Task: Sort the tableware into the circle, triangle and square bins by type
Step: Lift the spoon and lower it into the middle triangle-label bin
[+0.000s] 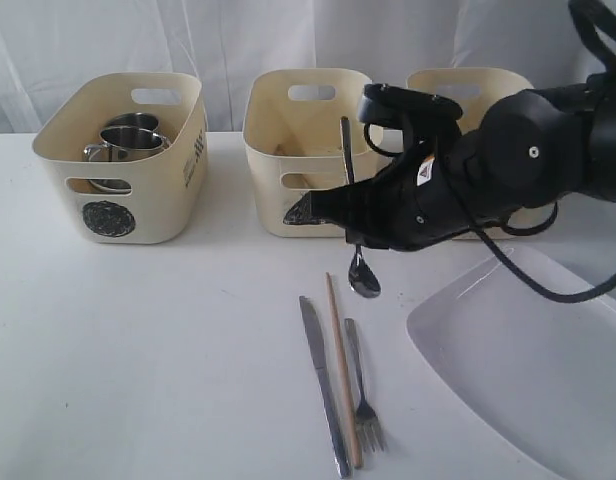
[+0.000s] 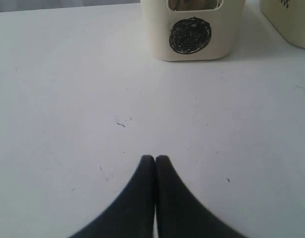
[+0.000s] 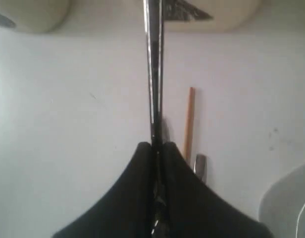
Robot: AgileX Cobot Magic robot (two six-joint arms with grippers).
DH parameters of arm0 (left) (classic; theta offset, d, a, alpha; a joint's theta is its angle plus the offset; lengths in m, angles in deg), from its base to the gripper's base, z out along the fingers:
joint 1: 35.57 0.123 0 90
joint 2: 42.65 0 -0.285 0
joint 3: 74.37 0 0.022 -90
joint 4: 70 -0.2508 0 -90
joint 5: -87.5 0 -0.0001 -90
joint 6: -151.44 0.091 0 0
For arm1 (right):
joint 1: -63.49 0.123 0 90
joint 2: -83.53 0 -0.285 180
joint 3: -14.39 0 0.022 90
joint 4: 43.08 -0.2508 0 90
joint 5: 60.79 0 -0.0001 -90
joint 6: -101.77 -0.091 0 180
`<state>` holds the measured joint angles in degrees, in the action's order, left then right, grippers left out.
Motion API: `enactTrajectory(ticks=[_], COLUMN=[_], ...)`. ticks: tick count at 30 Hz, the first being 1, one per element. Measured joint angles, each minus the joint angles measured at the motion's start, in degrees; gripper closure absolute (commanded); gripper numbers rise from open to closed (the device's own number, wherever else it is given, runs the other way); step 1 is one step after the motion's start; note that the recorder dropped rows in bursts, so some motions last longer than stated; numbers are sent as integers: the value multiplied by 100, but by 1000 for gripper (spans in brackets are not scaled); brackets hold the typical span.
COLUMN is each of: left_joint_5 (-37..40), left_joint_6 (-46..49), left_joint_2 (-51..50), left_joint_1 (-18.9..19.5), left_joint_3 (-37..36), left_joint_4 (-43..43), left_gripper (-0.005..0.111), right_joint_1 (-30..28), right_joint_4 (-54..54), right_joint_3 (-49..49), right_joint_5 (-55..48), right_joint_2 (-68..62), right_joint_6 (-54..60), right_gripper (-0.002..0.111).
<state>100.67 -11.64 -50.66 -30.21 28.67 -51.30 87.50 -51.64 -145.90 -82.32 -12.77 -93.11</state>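
My right gripper is shut on the steel spoon, which hangs nearly upright with its bowl down, well above the table, in front of the triangle bin. In the right wrist view the spoon handle runs out from between the fingers. On the table lie a knife, a wooden chopstick and a fork. The white square plate sits at the right. Steel mugs are in the circle bin. My left gripper is shut and empty, facing the circle bin.
A third cream bin stands behind my right arm, its mark hidden. The chopstick and a steel handle end lie just beyond my right fingers. The plate rim is close by.
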Motion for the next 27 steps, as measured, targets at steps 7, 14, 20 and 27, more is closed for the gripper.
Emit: enactTrajectory(ticks=[7,14,20,27], left_joint_5=[0,0,0,0], left_joint_6=[0,0,0,0], left_joint_2=[0,0,0,0], left_joint_1=[0,0,0,0], left_joint_3=[0,0,0,0], left_joint_4=[0,0,0,0], left_gripper=[106,106,106,106], right_joint_1=[-51,-326,-374,-519], right_joint_4=[-5,-5,6,6], right_joint_3=[-662,-1542,-2301,-3203], right_joint_5=[587,1029,1442,1563], right_joint_2=[-343,-1163,-1707,-2281], right_joint_6=[748,1200,1413,1663], right_gripper=[108,108,108,108])
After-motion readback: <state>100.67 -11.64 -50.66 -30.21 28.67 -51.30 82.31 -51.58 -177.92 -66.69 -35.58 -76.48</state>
